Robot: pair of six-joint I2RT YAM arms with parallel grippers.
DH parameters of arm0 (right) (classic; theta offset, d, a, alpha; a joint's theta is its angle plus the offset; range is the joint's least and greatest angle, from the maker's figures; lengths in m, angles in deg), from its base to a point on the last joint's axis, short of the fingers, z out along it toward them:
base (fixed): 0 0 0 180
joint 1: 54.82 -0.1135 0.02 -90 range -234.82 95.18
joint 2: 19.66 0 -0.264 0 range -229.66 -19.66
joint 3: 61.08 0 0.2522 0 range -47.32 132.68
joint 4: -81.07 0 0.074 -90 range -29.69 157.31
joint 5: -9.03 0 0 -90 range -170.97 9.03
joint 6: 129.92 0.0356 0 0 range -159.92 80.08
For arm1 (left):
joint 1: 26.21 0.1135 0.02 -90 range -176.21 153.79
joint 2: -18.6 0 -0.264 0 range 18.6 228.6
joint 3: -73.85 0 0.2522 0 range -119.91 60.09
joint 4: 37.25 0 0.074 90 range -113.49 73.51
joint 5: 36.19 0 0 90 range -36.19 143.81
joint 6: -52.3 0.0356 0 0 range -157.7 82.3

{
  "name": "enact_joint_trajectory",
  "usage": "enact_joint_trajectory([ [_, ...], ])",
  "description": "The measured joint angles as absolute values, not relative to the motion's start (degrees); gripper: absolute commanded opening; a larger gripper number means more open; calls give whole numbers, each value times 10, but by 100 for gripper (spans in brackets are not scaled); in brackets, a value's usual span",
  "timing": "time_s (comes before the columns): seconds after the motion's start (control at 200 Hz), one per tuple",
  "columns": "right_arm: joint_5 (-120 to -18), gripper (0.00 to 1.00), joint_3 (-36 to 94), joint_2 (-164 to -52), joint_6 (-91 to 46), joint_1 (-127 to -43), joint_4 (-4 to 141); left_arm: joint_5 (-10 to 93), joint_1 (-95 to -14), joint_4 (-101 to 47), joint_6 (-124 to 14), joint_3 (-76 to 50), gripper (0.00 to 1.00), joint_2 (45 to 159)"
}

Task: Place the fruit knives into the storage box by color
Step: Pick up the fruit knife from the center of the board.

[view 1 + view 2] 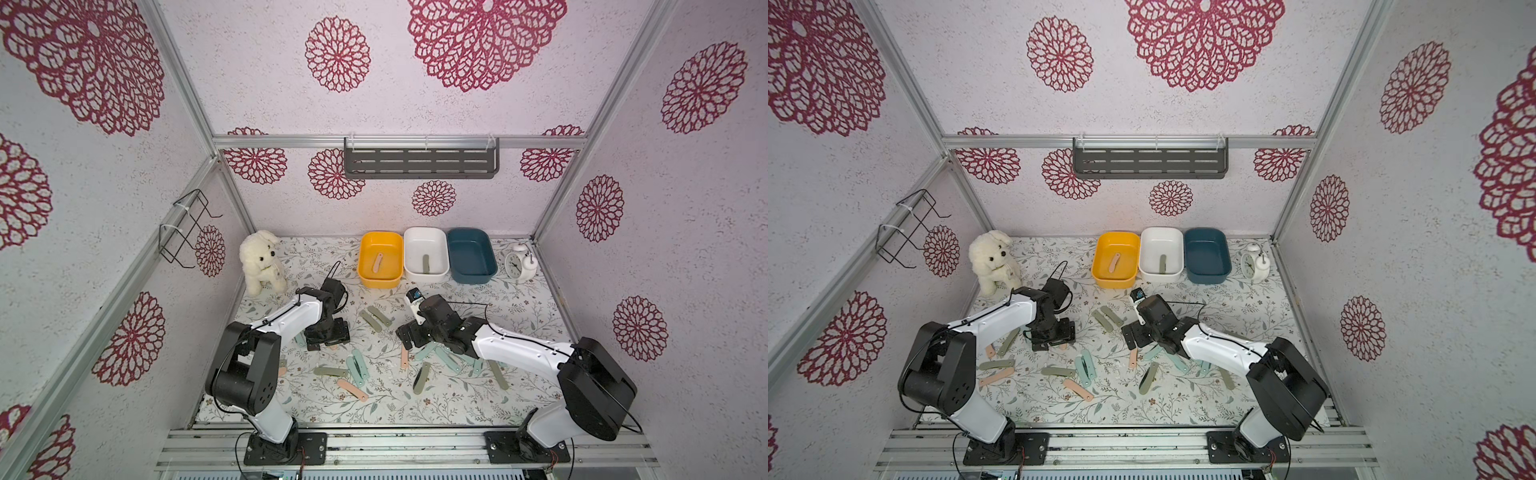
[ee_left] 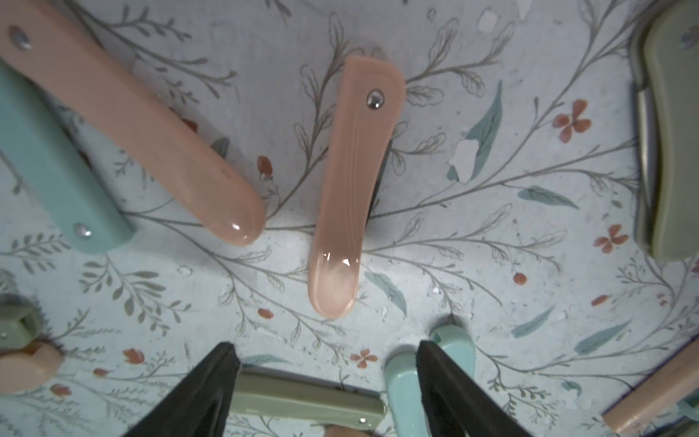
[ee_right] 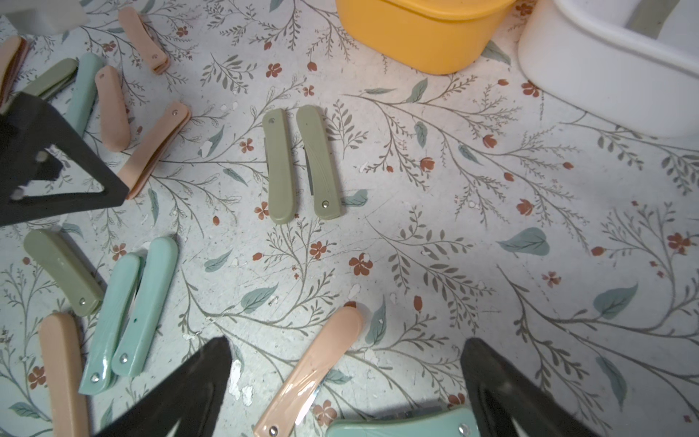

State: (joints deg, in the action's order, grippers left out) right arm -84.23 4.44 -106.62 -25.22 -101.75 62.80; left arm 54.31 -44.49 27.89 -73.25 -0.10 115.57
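Along the back edge of the table (image 1: 519, 316) the yellow tub (image 1: 368, 249), the white tub (image 1: 436, 245) and the dark teal tub (image 1: 471, 249) stand side by side. One peach knife (image 1: 377, 262) lies in the yellow tub, and one olive knife (image 1: 425, 264) lies in the white tub. More fruit knives (image 1: 357, 368) lie scattered mid-table around both arms.

The left gripper (image 2: 325, 344) hangs low over them with its jaws parted. A second peach knife (image 2: 306, 401) lies below its fingers (image 2: 212, 389), though the blur perhaps hides whether they touch it. The right gripper (image 3: 348, 340) is spread wide and grasps nothing. It hangs above a pink knife (image 3: 314, 370) and a mint knife (image 3: 401, 425), with a pair of olive knives (image 3: 281, 166) side by side on the table beyond.
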Motion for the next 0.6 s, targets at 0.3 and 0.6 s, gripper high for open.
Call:
enact_joint_trajectory([
  [0.3,-843,99,44,-1066,-252,-1018,628,567,-441,252,-733,-20,47,1217],
  [0.6,-852,99,52,-1067,-252,-1018,627,580,-439,252,-733,-33,37,1228],
])
